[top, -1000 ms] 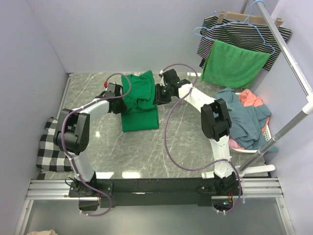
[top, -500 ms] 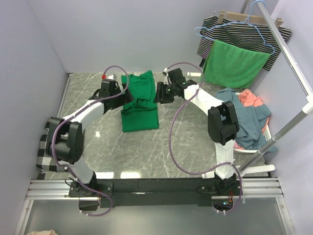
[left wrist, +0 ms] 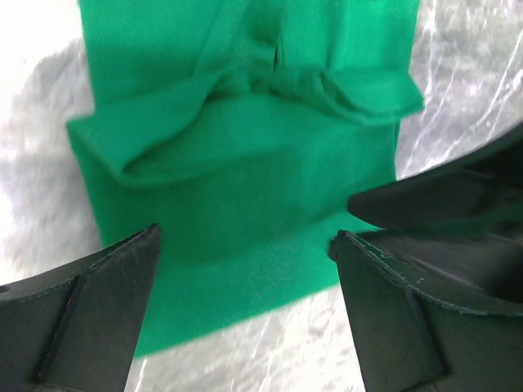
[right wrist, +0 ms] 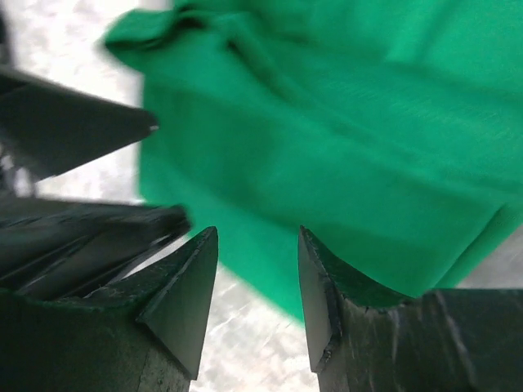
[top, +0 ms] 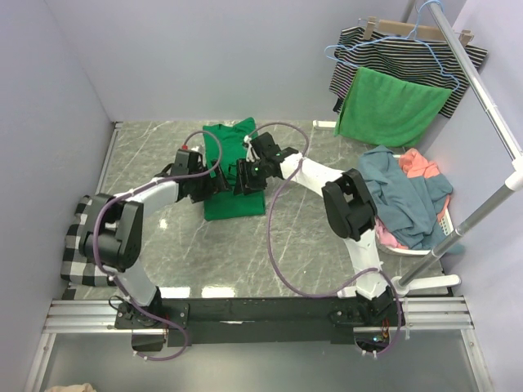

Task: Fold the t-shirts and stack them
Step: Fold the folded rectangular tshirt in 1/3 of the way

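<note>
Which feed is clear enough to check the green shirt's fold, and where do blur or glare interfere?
Top external: sharp, even light, green t-shirt readable; faint sheen on the table. Left wrist: folds fairly clear, table blown out white at the edges. Right wrist: shirt smeared soft, only the fingers crisp.

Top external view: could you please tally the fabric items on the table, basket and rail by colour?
Green: 2, the t-shirt and the hanging cloth
Blue: 1, the blue shirt
Coral: 1, the coral shirt
Black-and-white: 2, the striped garment and the checked cloth
Total: 6
</note>
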Robot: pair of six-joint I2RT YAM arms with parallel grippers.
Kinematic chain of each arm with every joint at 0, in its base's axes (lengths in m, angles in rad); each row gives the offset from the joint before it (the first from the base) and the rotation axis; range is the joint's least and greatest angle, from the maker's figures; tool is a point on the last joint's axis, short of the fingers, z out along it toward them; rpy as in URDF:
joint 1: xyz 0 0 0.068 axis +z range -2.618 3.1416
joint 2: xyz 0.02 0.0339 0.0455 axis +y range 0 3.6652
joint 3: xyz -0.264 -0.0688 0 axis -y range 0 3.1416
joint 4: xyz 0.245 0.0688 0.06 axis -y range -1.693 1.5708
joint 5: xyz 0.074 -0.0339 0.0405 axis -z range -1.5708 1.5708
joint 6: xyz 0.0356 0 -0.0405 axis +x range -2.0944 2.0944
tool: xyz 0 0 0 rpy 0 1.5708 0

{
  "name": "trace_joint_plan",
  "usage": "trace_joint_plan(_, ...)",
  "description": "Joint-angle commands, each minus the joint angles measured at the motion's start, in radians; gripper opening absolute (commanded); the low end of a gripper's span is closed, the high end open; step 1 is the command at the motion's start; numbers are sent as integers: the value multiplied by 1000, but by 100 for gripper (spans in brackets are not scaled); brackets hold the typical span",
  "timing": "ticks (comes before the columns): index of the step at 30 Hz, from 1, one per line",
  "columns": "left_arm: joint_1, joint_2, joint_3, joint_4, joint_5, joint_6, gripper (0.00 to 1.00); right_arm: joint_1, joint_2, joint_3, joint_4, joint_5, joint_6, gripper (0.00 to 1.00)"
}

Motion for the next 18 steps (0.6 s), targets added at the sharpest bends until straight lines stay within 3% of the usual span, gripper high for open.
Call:
trace_joint_plan(1,0,73,92,75,-15,9,93,-36,55,87,16,23,-3,51)
trace_joint_plan(18,20,335,290,198,-124,84,94,-142,238,342,-29,66,-13,52)
